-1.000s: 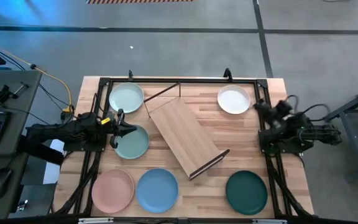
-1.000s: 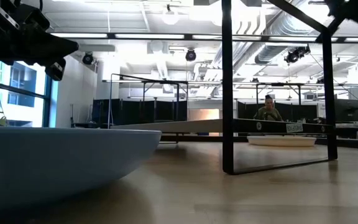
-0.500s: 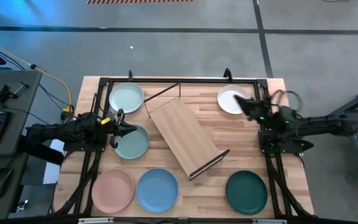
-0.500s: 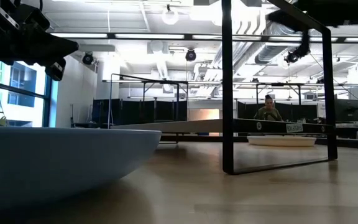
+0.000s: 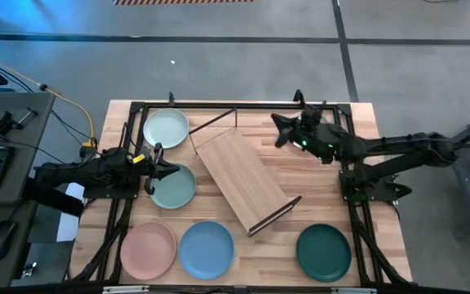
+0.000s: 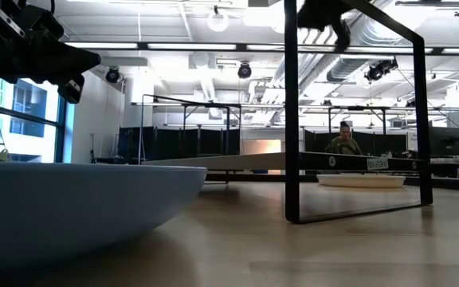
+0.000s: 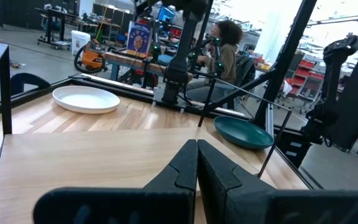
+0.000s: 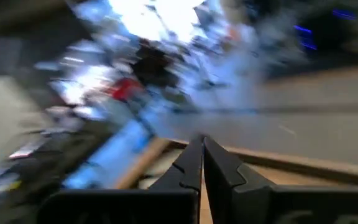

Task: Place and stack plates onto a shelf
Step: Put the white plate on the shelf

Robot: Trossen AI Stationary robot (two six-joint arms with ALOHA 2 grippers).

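Five plates show on the table in the high view: pale mint (image 5: 166, 128), sage green (image 5: 174, 188), pink (image 5: 148, 249), light blue (image 5: 206, 249), dark teal (image 5: 324, 251). My right arm covers the white plate there; it shows in the left wrist view (image 7: 86, 99) and the low view (image 6: 361, 180). The shelf (image 5: 243, 175) lies askew mid-table, with dark rods at its ends. My left gripper (image 5: 172, 168) hangs shut above the sage plate's left rim. My right gripper (image 5: 277, 129), shut (image 8: 202, 155), is raised just left of where the white plate lies.
A dark metal frame (image 5: 235, 107) runs round the tabletop, and the shelf's dark end loop stands close in the low view. A seated person (image 7: 225, 53) is beyond the table's right side. Bare wood (image 5: 317, 184) lies between the shelf and the right arm's base.
My right arm has swung out from the table's right edge toward the left and far side, passing over the white plate and hiding it from above; its gripper now reaches past the plate's left. The left arm and all the plates have stayed put.
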